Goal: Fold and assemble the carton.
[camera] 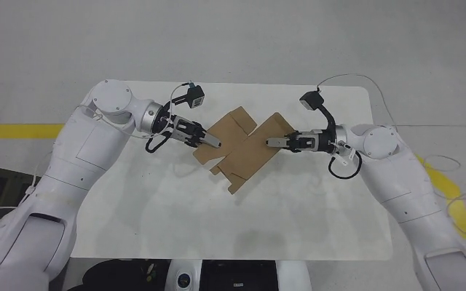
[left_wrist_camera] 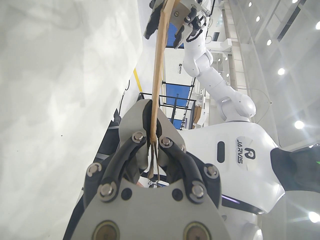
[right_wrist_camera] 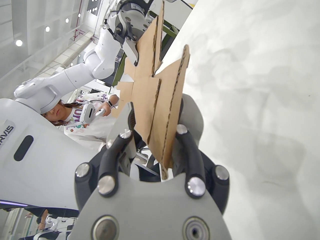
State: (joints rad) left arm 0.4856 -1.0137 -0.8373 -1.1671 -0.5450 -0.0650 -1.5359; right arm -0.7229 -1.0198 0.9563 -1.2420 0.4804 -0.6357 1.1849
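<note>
Carton [camera: 244,145], a flat brown cardboard blank with notched flaps, hangs between the two grippers above the middle of the table [camera: 145,218], somewhat nearer the far edge than the near one. It lies on a diagonal in the top view, one flapped end pointing toward the far edge and the other toward the near edge. In the left wrist view the carton [left_wrist_camera: 158,63] appears edge-on as a thin strip, with a gap between it and the white table top. In the right wrist view its broad face [right_wrist_camera: 155,96] shows dotted crease lines and a slit between flaps.

The left gripper [camera: 213,141] holds the side of the carton that faces the table's left edge. Its fingers [left_wrist_camera: 132,123] are pinched tight on the cardboard (the edge runs down between them into the claw). The right gripper [camera: 271,142] is at the opposite side, toward the right edge, and its fingers [right_wrist_camera: 190,116] are still closing on the panel between them. Each wrist view also shows the other claw at the carton's far end: the right gripper [left_wrist_camera: 163,34] and the left gripper [right_wrist_camera: 133,53].

Beyond the table's left edge a yellow stripe [camera: 29,131] runs along the floor.
</note>
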